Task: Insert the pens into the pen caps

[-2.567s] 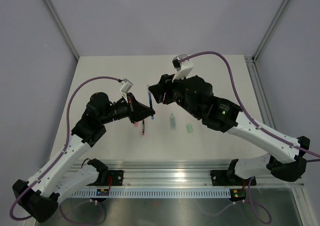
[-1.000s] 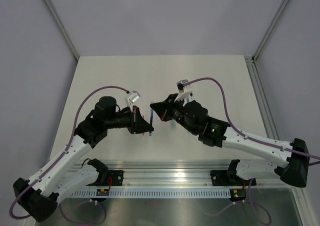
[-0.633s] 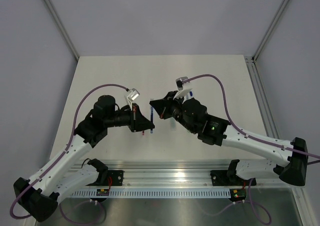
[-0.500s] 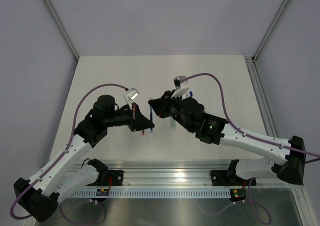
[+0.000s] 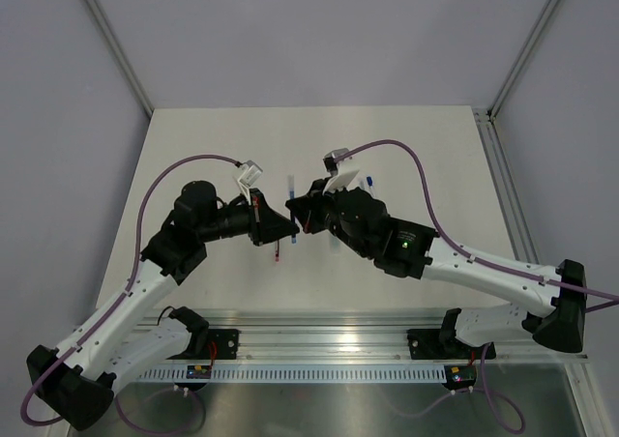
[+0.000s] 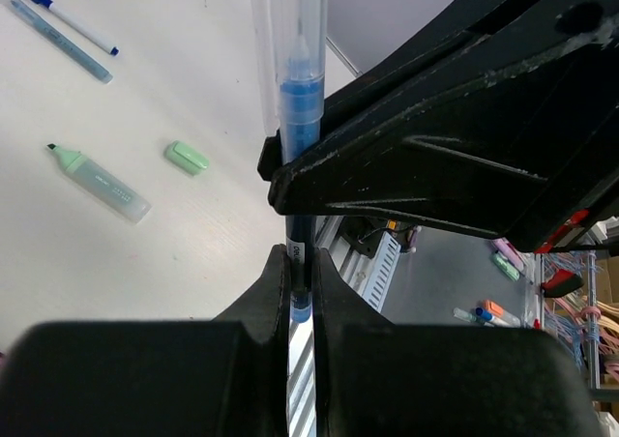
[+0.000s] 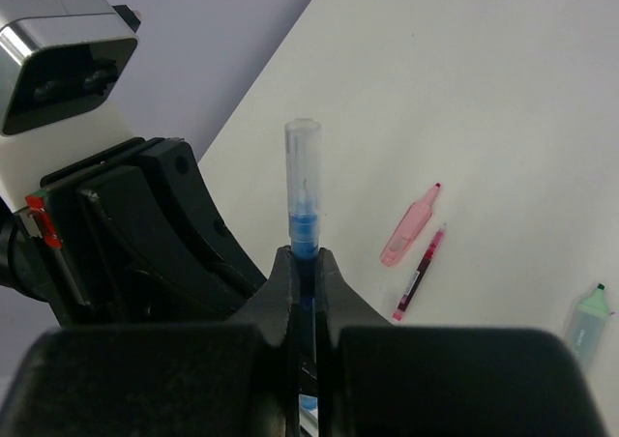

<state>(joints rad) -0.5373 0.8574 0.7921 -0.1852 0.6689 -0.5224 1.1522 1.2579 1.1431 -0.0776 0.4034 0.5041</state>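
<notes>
Squarely between both jaws: blue pen

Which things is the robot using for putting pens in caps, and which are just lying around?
For the job: blue pen, clear cap, left gripper, right gripper.
Just lying about: red pen, green cap, markers beyond the table.
</notes>
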